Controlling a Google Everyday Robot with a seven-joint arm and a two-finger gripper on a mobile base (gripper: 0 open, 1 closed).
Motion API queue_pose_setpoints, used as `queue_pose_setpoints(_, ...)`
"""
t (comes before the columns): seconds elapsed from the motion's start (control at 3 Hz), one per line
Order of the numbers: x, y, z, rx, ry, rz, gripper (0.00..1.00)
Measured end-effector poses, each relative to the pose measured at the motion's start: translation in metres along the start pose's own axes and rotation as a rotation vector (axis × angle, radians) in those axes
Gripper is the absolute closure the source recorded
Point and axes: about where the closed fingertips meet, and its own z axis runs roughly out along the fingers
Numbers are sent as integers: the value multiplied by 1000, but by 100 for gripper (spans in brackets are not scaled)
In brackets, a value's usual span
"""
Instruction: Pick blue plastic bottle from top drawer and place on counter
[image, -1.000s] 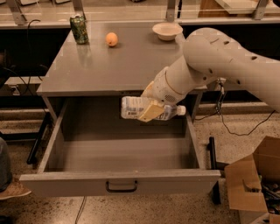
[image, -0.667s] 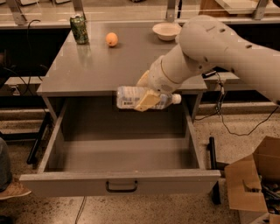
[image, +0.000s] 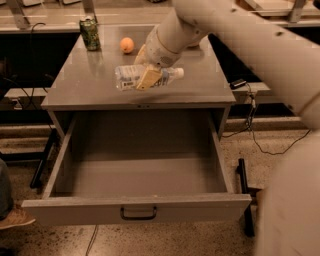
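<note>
My gripper is shut on the blue plastic bottle, a clear bottle with a pale label and a white cap pointing right. It holds the bottle on its side above the front half of the counter. The top drawer stands pulled fully open below, with nothing in it, its dark bar handle centred on the front panel. My white arm reaches in from the upper right and hides part of the counter's back right.
A green drink can stands at the counter's back left and an orange fruit lies beside it. A person's shoe is at the lower left. Cables and a dark stand lie on the floor at the right.
My gripper has lifted the bottle out of the drawer's space and carried it up and back, over the counter's front half.
</note>
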Motion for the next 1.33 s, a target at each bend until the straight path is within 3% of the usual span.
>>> queue_pose_setpoints(0.33,-7,-27,46,-72,-33,-19,100)
queue_pose_setpoints(0.67,-9,-48,73,-103,-66,-12,83)
queue_pose_setpoints(1.33,-7,-71,97,-120,-110,10,27)
